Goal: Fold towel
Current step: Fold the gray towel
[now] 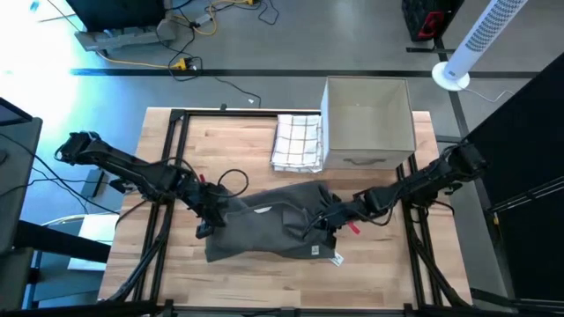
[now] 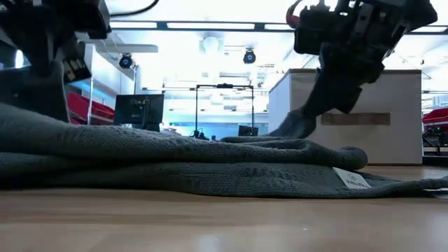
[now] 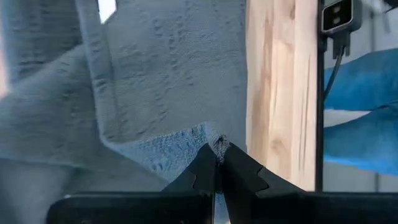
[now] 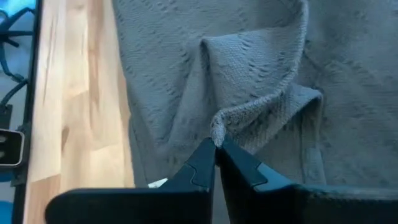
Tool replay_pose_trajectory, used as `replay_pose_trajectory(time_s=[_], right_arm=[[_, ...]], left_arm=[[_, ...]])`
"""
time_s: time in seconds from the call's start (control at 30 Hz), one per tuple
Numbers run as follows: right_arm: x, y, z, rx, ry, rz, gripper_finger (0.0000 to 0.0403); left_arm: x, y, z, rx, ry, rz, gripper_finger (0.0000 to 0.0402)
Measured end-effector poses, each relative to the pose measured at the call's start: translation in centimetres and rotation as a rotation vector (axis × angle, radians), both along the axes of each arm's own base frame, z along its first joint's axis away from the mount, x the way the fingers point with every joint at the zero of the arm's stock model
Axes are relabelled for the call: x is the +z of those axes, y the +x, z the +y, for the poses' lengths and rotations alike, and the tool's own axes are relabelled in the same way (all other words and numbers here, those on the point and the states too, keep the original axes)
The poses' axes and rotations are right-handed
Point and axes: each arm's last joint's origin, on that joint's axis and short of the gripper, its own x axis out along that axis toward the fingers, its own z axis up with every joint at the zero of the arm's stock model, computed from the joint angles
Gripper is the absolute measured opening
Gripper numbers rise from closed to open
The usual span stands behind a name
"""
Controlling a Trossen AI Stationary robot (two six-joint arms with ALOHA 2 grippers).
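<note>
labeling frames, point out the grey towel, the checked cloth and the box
grey towel [image 1: 264, 231]: high view, middle of its flat top.
checked cloth [image 1: 296, 141]: high view, centre of the folded stack.
box [image 1: 368, 110]: high view, middle of its top face.

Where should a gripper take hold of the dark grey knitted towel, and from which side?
At its corners. The dark grey knitted towel lies flat and crumpled, so each end gives a thin edge to pinch from outside. The left gripper and right gripper are each shut on a corner.
</note>
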Motion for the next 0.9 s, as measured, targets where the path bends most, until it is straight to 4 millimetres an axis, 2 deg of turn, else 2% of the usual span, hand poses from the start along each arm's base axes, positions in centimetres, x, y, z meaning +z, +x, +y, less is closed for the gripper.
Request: replay_pose_trajectory(time_s=[0.33, 0.5, 0.63, 0.7, 0.83, 0.9], right_arm=[[0.0, 0.4, -1.2, -0.042, -0.017, 0.002, 0.014], [-0.7, 0.6, -1.5, -0.08, -0.045, 0.018, 0.0168], [-1.4, 0.8, -1.6, -0.08, -0.001, 0.061, 0.0145], [-1.5, 0.8, -1.6, -0.093, 0.007, 0.066, 0.0112], [-1.5, 0.8, -1.6, -0.1, -0.006, 0.061, 0.0019], [-1.5, 0.8, -1.6, -0.107, -0.005, 0.061, 0.001]], left_arm=[[-0.2, 0.4, -0.1, 0.019, -0.027, -0.053, 0.0004], [-0.2, 0.4, -0.1, 0.007, -0.018, -0.058, 0.0004], [-0.2, 0.3, -0.1, 0.005, -0.015, -0.056, 0.0004], [-0.2, 0.3, -0.1, -0.002, -0.01, -0.06, 0.0004], [-0.2, 0.3, -0.1, -0.004, -0.004, -0.063, 0.0004], [-0.2, 0.3, -0.1, -0.003, -0.002, -0.063, 0.0004]])
